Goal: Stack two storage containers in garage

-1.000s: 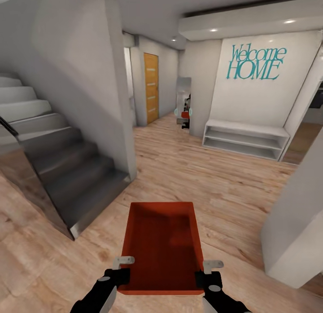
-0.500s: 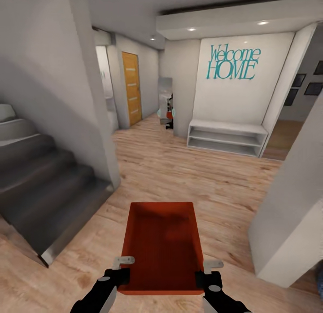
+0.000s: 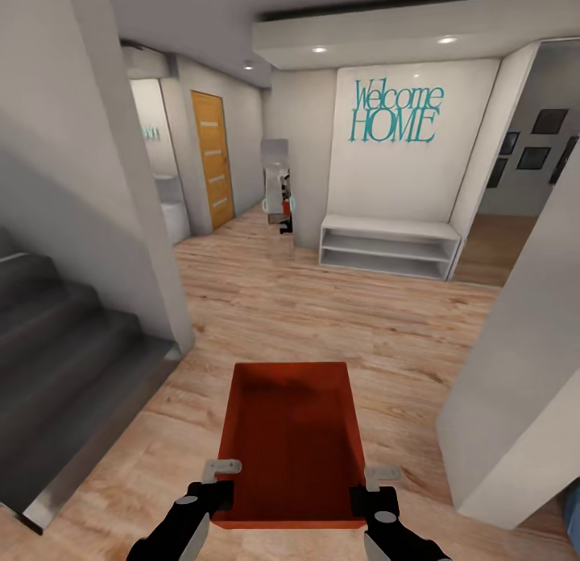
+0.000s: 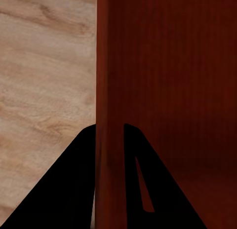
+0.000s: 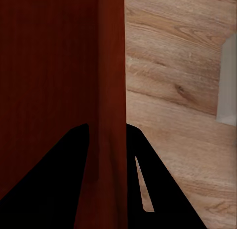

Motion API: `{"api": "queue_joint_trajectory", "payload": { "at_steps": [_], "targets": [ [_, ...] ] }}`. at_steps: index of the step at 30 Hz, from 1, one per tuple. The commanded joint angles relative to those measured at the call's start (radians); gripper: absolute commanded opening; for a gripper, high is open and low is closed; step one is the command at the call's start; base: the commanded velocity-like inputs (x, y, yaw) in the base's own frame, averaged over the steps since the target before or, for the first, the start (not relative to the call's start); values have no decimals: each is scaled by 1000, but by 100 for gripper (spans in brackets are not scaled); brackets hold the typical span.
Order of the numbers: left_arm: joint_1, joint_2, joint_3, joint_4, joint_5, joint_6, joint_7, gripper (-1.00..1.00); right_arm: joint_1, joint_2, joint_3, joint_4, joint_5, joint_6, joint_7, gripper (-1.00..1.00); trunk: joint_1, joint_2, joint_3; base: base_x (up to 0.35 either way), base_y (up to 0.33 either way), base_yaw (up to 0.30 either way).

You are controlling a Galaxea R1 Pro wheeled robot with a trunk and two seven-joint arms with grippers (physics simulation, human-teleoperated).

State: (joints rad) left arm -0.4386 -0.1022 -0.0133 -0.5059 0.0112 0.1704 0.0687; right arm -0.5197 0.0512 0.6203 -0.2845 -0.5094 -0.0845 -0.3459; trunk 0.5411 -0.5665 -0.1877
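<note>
While both pincers, left pincer (image 3: 216, 482) and right pincer (image 3: 377, 485), clamp the storage container (image 3: 292, 440) walls, the far wall sign (image 3: 395, 111) reads "Welcome HOME".

One sign reads — "Welcome HOME" (image 3: 395, 112) — teal lettering on the white wall (image 3: 403, 175) above a shelf.

arms: glossy black, grey round joint caps | left tool (image 3: 219, 476): black body, pale grey fingers | right tool (image 3: 376, 482): same
</note>
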Motion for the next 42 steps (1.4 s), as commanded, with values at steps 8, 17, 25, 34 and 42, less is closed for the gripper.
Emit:
{"api": "queue_joint_trajectory", "payload": {
  "at_steps": [8,17,25,34,42],
  "targets": [
    [0,1,-7,-5,-14,-20,11,-100,-2,-1,-10,33,-29,-9,-16,-100,1,-1,-2,323,0,-1],
    [0,1,-7,-4,-13,-20,11,-100,-2,-1,-10,33,-29,-9,-17,-100,1,-1,-2,323,0,-13],
    [0,1,-7,-4,-13,-19,11,-100,-2,1,-10,33,-29,-9,-16,-100,1,-1,-2,323,0,-190],
    [0,2,-7,-3,-13,-18,11,-100,-2,1,-10,33,-29,-8,-16,-100,1,-1,-2,323,0,-48],
    [0,3,-7,-3,-13,-19,11,-100,-1,1,-10,33,-29,-9,-16,-100,1,-1,-2,323,0,0]
  ]
}}
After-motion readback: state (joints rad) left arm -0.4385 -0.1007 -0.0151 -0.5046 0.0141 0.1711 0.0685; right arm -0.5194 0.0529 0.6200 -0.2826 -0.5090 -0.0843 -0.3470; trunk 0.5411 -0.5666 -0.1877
